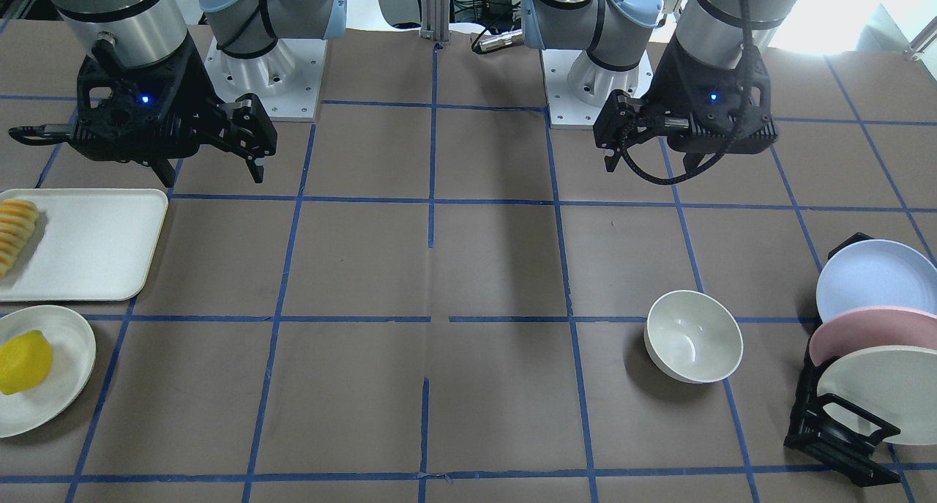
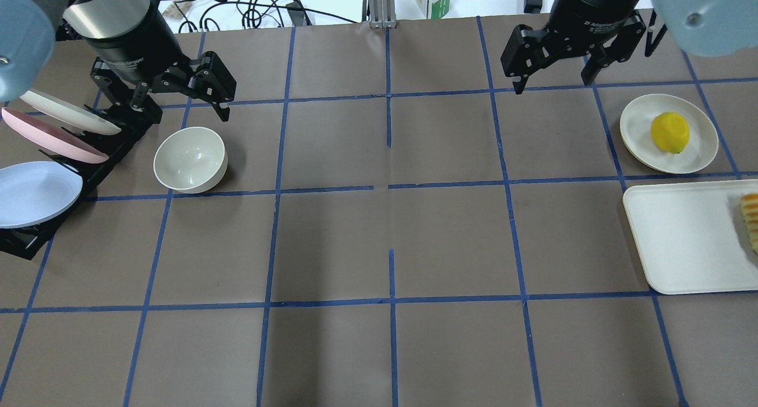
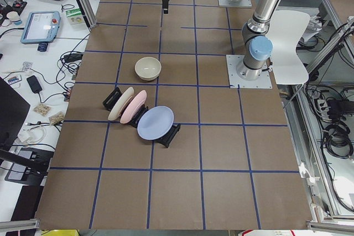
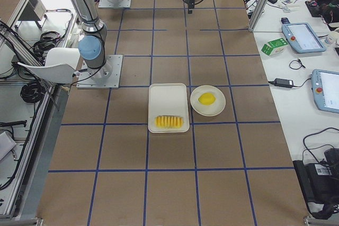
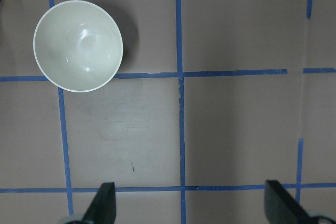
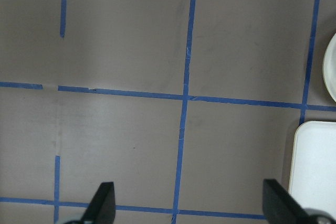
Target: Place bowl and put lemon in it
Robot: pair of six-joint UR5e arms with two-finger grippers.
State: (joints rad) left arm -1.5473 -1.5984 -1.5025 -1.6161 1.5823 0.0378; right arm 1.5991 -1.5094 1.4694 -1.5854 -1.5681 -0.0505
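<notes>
The lemon (image 2: 670, 133) lies on a shallow plate (image 2: 636, 128) near the bench's (image 2: 391, 235) right end, toward the operators' edge. Its long axis runs robot-to-operators, one tip toward the robot. The right wrist view catches only that plate's rim; the overhead view shows the fruit. The bowl (image 2: 190, 159) stands mouth-up near the left end. The left pincer (image 2: 180, 102) and right pincer (image 2: 553, 78) hang spread wide, holding nothing.

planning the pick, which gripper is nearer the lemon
Right. The right gripper hangs near the lemon on its plate; the left gripper is far off on the other side, by the bowl.
</notes>
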